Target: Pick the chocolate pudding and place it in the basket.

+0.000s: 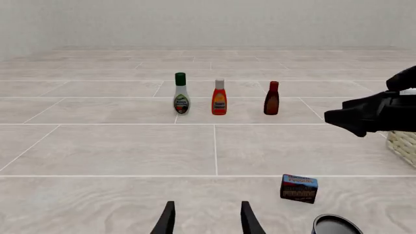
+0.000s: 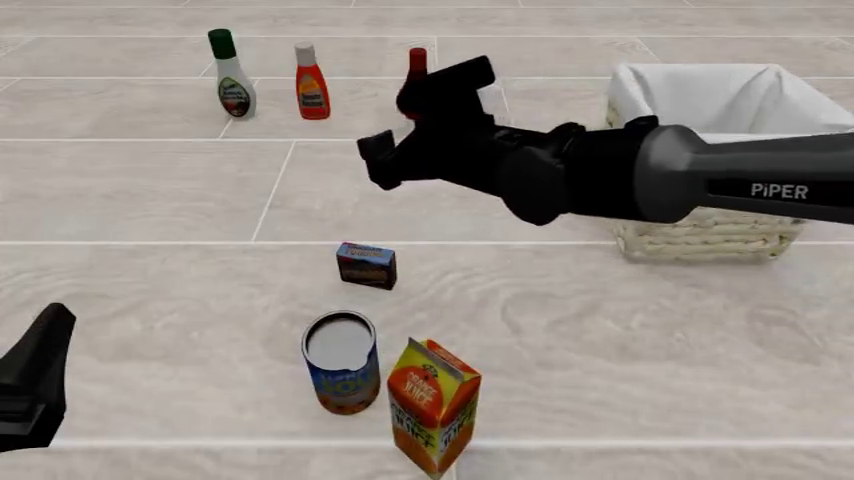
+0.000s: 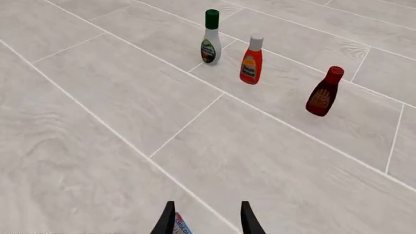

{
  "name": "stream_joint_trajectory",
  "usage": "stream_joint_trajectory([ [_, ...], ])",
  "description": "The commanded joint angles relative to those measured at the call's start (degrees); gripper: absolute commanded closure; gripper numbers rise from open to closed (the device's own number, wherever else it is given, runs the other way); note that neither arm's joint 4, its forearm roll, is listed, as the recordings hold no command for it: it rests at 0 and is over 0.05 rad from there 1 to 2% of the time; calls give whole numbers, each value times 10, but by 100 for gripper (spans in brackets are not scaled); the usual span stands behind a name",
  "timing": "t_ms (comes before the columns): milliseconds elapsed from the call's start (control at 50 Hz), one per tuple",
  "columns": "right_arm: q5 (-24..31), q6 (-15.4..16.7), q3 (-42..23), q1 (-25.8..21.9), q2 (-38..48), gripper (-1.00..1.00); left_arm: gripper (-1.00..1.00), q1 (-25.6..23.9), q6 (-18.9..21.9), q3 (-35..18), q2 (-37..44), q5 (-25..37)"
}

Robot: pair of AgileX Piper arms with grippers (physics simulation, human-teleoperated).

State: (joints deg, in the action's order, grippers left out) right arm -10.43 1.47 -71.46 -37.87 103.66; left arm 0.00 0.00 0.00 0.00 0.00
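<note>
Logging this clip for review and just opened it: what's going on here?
The right gripper hangs open and empty above the table, beyond the chocolate pudding, which lies untouched on the tiles. In the right wrist view the box just peeks between the jaws. The basket sits off to the right, nothing visible in it. The left gripper waits open at the near left edge. A can, a carton and three bottles stand by.

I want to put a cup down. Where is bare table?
Free: the wide patch between the three bottles and the chocolate pudding, and right of the carton, before the basket. Crowded: pudding, can and carton stand close together.
</note>
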Motion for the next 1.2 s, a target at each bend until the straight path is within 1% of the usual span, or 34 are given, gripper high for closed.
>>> stream_joint_trajectory([
  [20, 61, 0, -62, -2, 34, -100, -100, 0, 0, 0, 0, 0],
  [80, 73, 3, -72, -4, 36, -100, -100, 0, 0, 0, 0, 0],
  [140, 97, 1, -92, -9, 37, -100, -100, 0, 0, 0, 0, 0],
  [220, 141, -10, -130, -18, 46, -100, -100, 0, 0, 0, 0, 0],
  [240, 141, -10, -131, -18, 46, -100, -100, 0, 0, 0, 0, 0],
  [260, 156, -19, -143, -21, 51, -100, -100, 0, 0, 0, 0, 0],
  [280, 161, -16, -147, -22, 51, -100, -100, 0, 0, 0, 0, 0],
  [320, 181, -24, -166, -23, 57, -100, -100, 0, 0, 0, 0, 0],
  [340, 185, -20, -169, -25, 57, -100, -100, 0, 0, 0, 0, 0],
  [380, 202, -29, -183, -29, 61, -100, -100, 0, 0, 0, 0, 0],
  [580, 251, -35, -224, -37, 69, -100, -100, 0, 0, 0, 0, 0],
  [600, 262, -42, -232, -38, 72, -100, -100, 0, 0, 0, 0, 0],
  [640, 263, -39, -234, -38, 71, -100, -100, 0, 0, 0, 0, 0],
  [660, 275, -39, -244, -38, 75, -100, -100, 0, 0, 0, 0, 0],
  [700, 281, -37, -250, -36, 77, -100, -100, 0, 0, 0, 0, 0],
  [720, 288, -32, -256, -36, 79, -100, -100, 0, 0, 0, 0, 0],
  [820, 322, -36, -284, -35, 90, -100, -100, 0, 0, 0, 0, 0],
  [860, 336, -31, -293, -35, 95, -100, -100, 0, 0, 0, 0, 0],
  [880, 336, -30, -293, -35, 95, -100, -100, 0, 0, 0, 0, 0],
  [900, 348, -35, -303, -36, 101, -100, -100, 0, 0, 0, 0, 0],
  [940, 352, -31, -307, -35, 104, -100, -100, 0, 0, 0, 0, 0],
  [960, 363, -41, -317, -35, 110, -100, -100, 0, 0, 0, 0, 0],
  [1000, 369, -32, -324, -34, 112, -100, -100, 0, 0, 0, 0, 0],
  [1040, 382, -46, -333, -38, 116, -100, -100, 0, 0, 0, 0, 0],
  [1060, 383, -41, -335, -38, 116, -100, -100, 0, 0, 0, 0, 0],
  [1100, 390, -48, -341, -40, 120, -100, -100, 0, 0, 0, 0, 0],
  [1140, 391, -43, -344, -39, 122, -100, -100, 0, 0, 0, 0, 0],
  [1180, 396, -51, -349, -39, 127, -100, -100, 0, 0, 0, 0, 0],
  [1200, 395, -48, -349, -39, 128, -100, -100, 0, 0, 0, 0, 0],
])
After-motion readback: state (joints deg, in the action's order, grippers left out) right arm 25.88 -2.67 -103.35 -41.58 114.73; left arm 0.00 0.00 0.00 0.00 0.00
